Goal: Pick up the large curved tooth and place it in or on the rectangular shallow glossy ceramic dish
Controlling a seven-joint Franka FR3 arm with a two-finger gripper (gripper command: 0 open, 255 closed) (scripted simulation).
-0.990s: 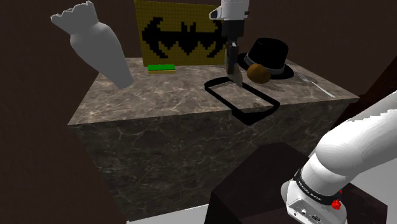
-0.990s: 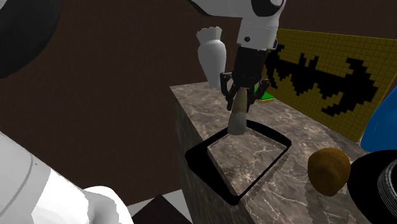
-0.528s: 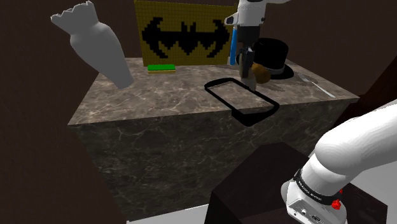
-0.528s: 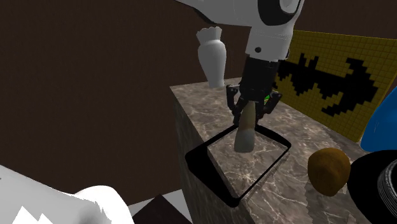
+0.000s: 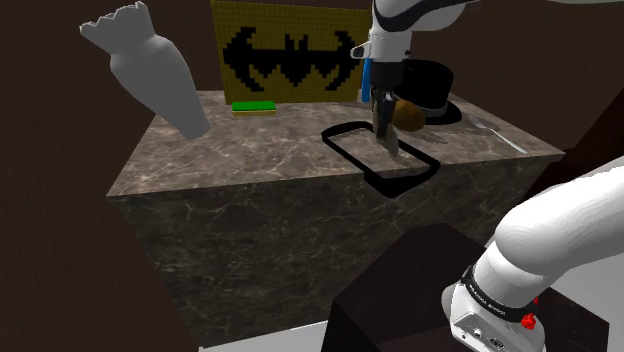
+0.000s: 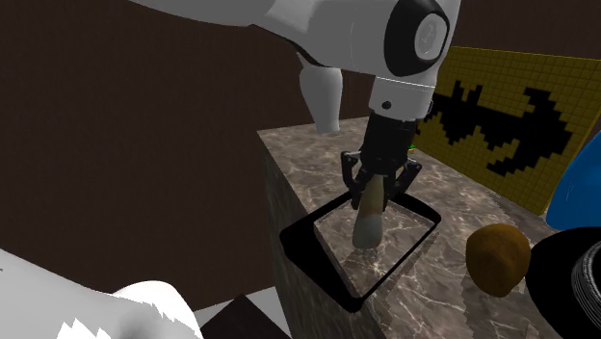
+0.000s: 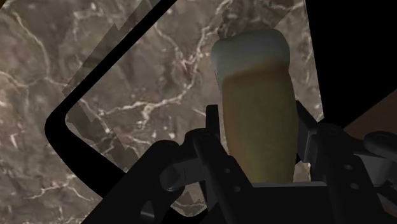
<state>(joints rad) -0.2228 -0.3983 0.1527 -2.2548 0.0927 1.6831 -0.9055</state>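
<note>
My black gripper (image 6: 378, 185) is shut on the large curved tooth (image 6: 368, 223), which is tan with a pale blunt end and hangs blunt end down. In the shoulder view the gripper (image 5: 383, 108) holds the tooth (image 5: 391, 143) over the inside of the rectangular shallow dish (image 5: 345, 156), whose rim is black. The tooth's blunt end is close to the floor of the dish (image 6: 308, 256); I cannot tell if it touches. In the wrist view the tooth (image 7: 257, 102) sits clasped between both fingers (image 7: 213, 137), with the dish rim (image 7: 63, 121) beyond it.
The marble-topped block (image 5: 230, 150) also carries a black hat (image 5: 425, 85), a brown round object (image 5: 411, 116) just past the dish, a green pad (image 5: 253, 105) and a yellow bat-sign board (image 5: 285, 50). A large white jagged-topped shape (image 5: 150, 70) stands at the shoulder view's left.
The gripper has lowered the tooth toward the dish floor. The grip has stayed shut.
</note>
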